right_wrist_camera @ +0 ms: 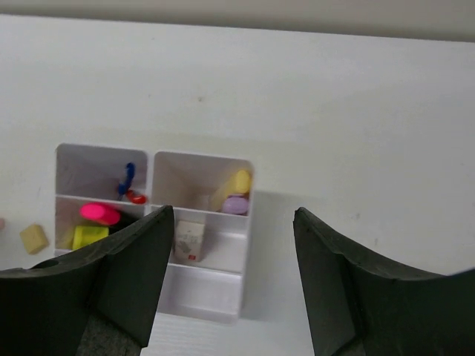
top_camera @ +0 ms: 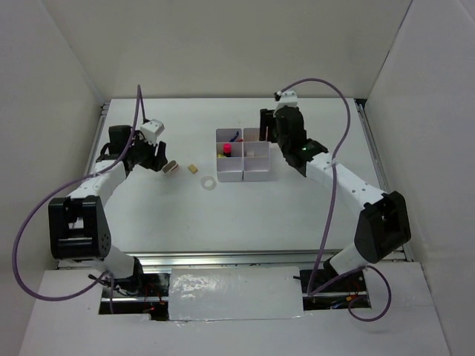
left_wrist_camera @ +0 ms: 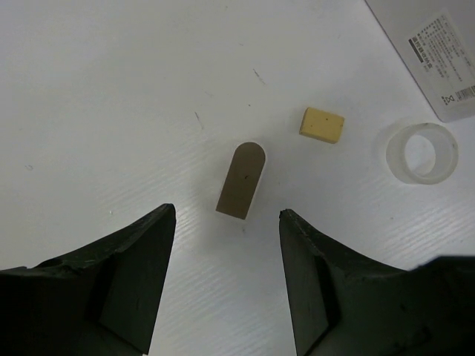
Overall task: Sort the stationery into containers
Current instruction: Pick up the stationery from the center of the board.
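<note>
Labels first: sticker (left_wrist_camera: 445, 63) on the white container (left_wrist_camera: 397, 15) corner, far ahead-right of the left claw (left_wrist_camera: 226, 222), has print too small to read, same for the small white box (right_wrist_camera: 189, 241) in a compartment below the right claw (right_wrist_camera: 234, 215). Both claws gape wide, gripping nothing. Left one points down at the table (left_wrist_camera: 111, 89), brown round-ended piece (left_wrist_camera: 240, 182) just ahead of its opening, tan eraser (left_wrist_camera: 321, 124) and tape ring (left_wrist_camera: 421, 153) further ahead-right, open room off to its left. Right claw hangs above the container.
</note>
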{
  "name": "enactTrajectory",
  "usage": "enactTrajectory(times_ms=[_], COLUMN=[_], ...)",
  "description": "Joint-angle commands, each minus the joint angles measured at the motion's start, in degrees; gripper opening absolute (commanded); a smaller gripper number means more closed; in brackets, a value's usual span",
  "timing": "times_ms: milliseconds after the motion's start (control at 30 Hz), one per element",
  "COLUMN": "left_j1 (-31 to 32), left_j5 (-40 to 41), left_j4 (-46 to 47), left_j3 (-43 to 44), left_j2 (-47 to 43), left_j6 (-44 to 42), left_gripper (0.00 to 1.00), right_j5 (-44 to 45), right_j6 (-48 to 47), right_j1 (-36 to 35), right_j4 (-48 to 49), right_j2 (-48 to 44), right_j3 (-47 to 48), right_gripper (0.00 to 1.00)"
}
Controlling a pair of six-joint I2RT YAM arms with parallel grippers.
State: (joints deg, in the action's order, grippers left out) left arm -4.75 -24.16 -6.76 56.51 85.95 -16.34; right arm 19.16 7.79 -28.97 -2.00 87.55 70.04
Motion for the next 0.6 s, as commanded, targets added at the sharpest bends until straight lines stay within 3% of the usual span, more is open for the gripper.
enactTrajectory(times_ms=[0, 267, 567], left_j1=[1.1, 4.0, 6.9], left_j5=[-1.8, -3.5, 2.4], left_j4=[-4.1, -9.9, -10.7], left_j3=[4.6, 13.2, 17.1], left_j2=[3.9, 13.8, 19.7], left_j6=[-4.0, -8.0, -7.5], left_gripper=[0.7, 0.72, 0.7], right_j5=[-2.4, -4.9, -6.8], right_j6=[1.4, 2.7, 3.4], right_j1=[3.7, 10.1, 12.5], right_j4=[-3.6, -5.7, -7.6], right_j2=[-3.6, -6.1, -6.7], right_j3=[-1.7, -3.9, -4.2], right_gripper=[0.72, 0.72, 0.71])
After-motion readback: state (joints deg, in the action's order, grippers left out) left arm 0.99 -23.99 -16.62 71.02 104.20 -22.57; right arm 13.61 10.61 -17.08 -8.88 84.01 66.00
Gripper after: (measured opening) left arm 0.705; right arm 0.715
